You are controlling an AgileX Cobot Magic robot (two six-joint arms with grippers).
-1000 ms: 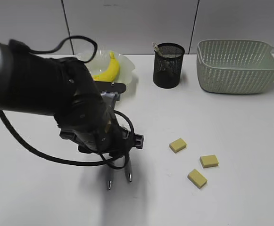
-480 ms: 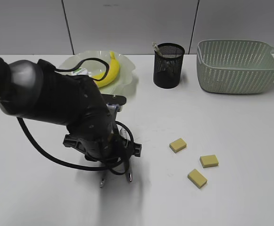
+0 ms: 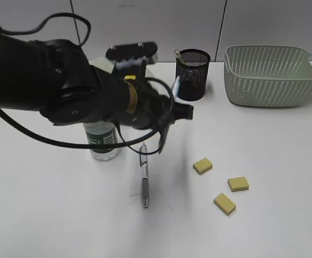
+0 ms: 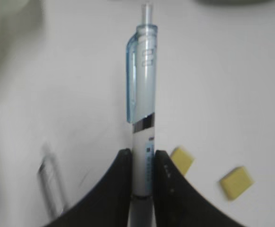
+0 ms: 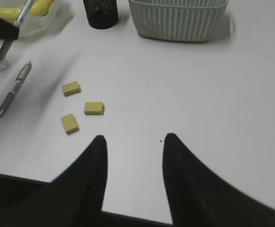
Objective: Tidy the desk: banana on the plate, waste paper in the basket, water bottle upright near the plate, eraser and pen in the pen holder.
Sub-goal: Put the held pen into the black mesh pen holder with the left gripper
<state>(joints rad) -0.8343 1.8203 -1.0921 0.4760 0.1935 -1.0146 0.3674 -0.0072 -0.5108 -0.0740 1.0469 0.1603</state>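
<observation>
Since a second ago the left arm has risen from low over the white surface (image 3: 59, 215) and swung toward the back — its left gripper (image 4: 142, 165) is now clamped on a translucent pale-blue click pen (image 4: 144, 118), lifted clear. A second grey pen (image 3: 144, 177) lies on the surface just beside the upright clear water bottle with the dark green label (image 3: 103, 141). Three small yellow rectangular erasers (image 3: 202, 165) sit well apart from the black wire-mesh pen holder (image 3: 192, 74). Right of it stands the sage-green woven-pattern basket (image 3: 273, 75). The right gripper (image 5: 133, 156) hangs with jaws apart, holding nothing.
</observation>
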